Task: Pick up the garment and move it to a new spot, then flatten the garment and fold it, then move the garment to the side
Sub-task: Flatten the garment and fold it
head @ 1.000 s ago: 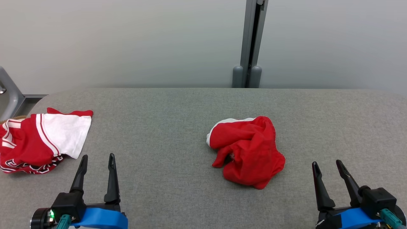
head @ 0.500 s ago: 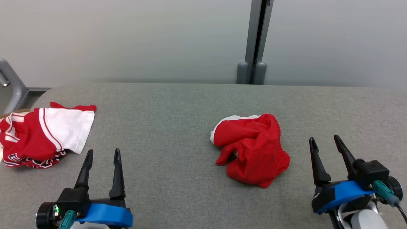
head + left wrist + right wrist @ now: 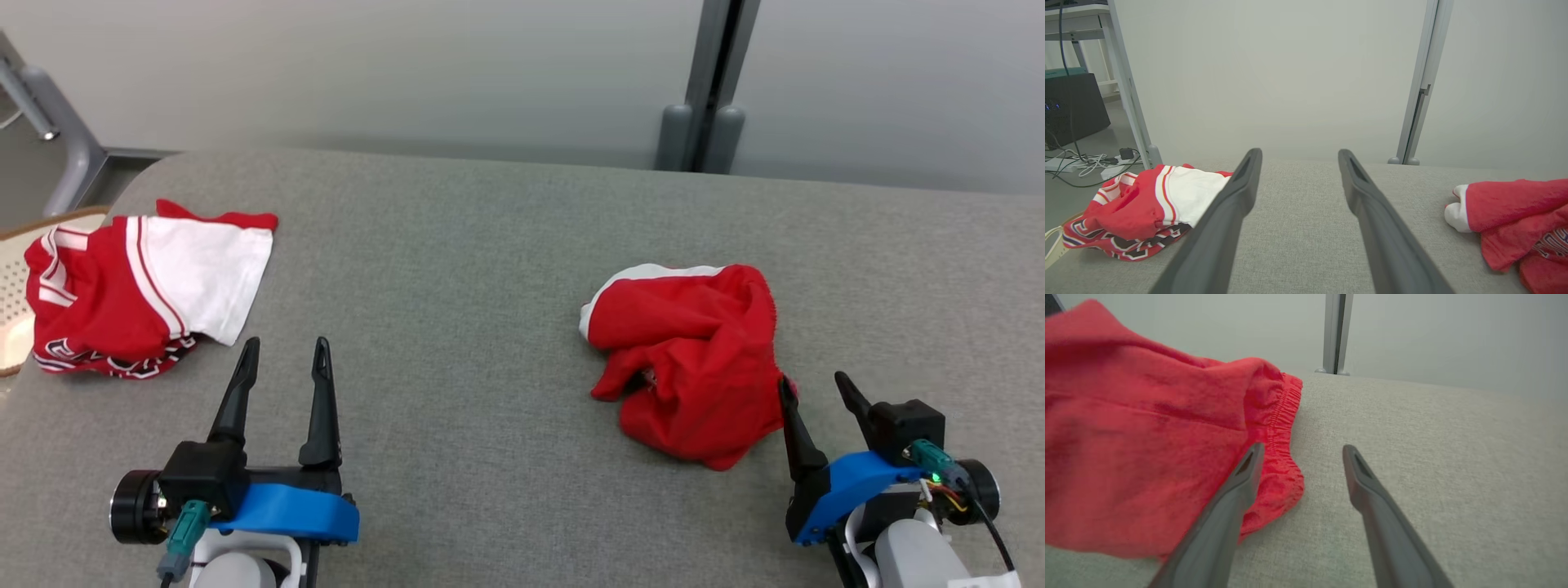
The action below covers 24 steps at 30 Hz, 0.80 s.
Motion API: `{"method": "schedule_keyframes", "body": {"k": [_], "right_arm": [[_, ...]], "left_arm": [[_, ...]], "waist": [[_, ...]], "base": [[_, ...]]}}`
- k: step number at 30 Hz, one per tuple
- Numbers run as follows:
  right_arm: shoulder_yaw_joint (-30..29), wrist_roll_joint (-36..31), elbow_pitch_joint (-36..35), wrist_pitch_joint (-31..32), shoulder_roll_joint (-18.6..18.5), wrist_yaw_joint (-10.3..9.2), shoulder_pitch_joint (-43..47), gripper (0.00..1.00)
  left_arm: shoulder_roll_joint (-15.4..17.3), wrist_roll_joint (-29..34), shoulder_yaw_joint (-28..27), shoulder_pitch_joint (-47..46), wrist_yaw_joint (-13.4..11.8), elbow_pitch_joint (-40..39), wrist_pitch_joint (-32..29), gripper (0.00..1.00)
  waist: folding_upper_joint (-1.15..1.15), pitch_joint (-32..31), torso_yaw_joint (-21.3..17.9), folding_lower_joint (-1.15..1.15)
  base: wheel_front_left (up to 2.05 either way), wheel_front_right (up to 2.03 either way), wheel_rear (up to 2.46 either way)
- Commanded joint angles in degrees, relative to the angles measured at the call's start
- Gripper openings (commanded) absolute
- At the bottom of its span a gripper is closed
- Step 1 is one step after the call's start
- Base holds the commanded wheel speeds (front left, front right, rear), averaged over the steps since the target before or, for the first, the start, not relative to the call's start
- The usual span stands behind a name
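head view: crumpled red garment [image 3: 694, 359] is seen on grey bench [image 3: 457, 269], right of centre; left fingers [image 3: 237, 400] are spread wide, nothing held; right fingers [image 3: 796, 433] likewise, just beside garment's edge; left wrist view: bench is seen betw. fingers; right wrist view: garment's gathered edge is overlapped by one finger; contact can't be told

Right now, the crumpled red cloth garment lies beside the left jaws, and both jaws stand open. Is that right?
Wrong side: the crumpled red cloth garment lies beside the right jaws, as the head view shows. Both jaws do stand open.
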<state>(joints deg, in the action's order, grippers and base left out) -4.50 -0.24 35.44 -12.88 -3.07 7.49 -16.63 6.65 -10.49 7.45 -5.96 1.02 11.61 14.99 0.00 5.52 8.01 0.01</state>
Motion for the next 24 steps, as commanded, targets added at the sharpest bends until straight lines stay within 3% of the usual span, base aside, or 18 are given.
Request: {"method": "schedule_keyframes", "body": {"k": [1, 10, 11, 12, 13, 14, 18, 24], "right_arm": [[-0.4, -0.3, 2.0, -0.6, -0.3, 0.01, -1.8, 1.00], [-0.4, -0.1, 14.5, -2.0, 0.0, 0.01, -5.8, 1.00], [-0.3, 0.4, 15.6, -2.1, 0.0, 0.01, -6.0, 0.75], [-0.2, 0.7, 16.3, -2.1, 0.1, 0.01, -6.3, 0.30], [0.0, 0.8, 16.9, -2.2, 0.1, 0.01, -6.6, 0.07], [0.0, 1.1, 17.1, -2.2, 0.1, 0.01, -6.8, 0.00], [-0.8, 2.1, 15.0, -2.4, -0.2, 0.00, -7.6, 0.00], [-7.2, 3.5, 7.5, -2.4, -4.9, 0.00, -4.6, 0.00]], "left_arm": [[-0.3, 0.3, -0.2, -1.1, 0.2, 0.2, 0.3, 1.00], [-1.0, 1.0, -0.6, -2.5, 1.0, 0.8, 0.3, 1.00], [-1.1, 1.1, -0.7, -2.5, 1.0, 0.9, 0.3, 1.00], [-1.2, 1.2, -0.9, -2.5, 1.0, 0.9, 0.3, 1.00], [-1.2, 1.3, -1.1, -2.4, 1.0, 0.9, 0.3, 1.00], [-1.3, 1.3, -1.2, -2.2, 0.9, 0.9, 0.3, 1.00], [-1.5, 1.5, -1.8, -1.7, 1.1, 0.9, 0.3, 1.00], [-1.9, 1.6, -2.4, -1.2, 1.5, 1.1, 0.3, 1.00]], "waist": [[0.00, 1.3, 1.2, -0.01], [0.00, 2.9, 2.7, -0.01], [0.00, 2.9, 2.7, -0.01], [0.00, 2.9, 2.6, -0.01], [0.00, 2.8, 2.4, -0.01], [0.00, 2.7, 2.2, -0.01], [0.00, 2.3, 0.8, -0.01], [0.00, 0.6, -1.8, -0.01]], "base": [[0.00, 0.00, 0.00], [0.00, 0.00, 0.00], [0.00, 0.00, 0.00], [0.00, 0.00, 0.00], [0.00, 0.00, 0.00], [0.00, 0.00, 0.00], [0.00, 0.00, 0.00], [0.00, 0.00, 0.00]]}}
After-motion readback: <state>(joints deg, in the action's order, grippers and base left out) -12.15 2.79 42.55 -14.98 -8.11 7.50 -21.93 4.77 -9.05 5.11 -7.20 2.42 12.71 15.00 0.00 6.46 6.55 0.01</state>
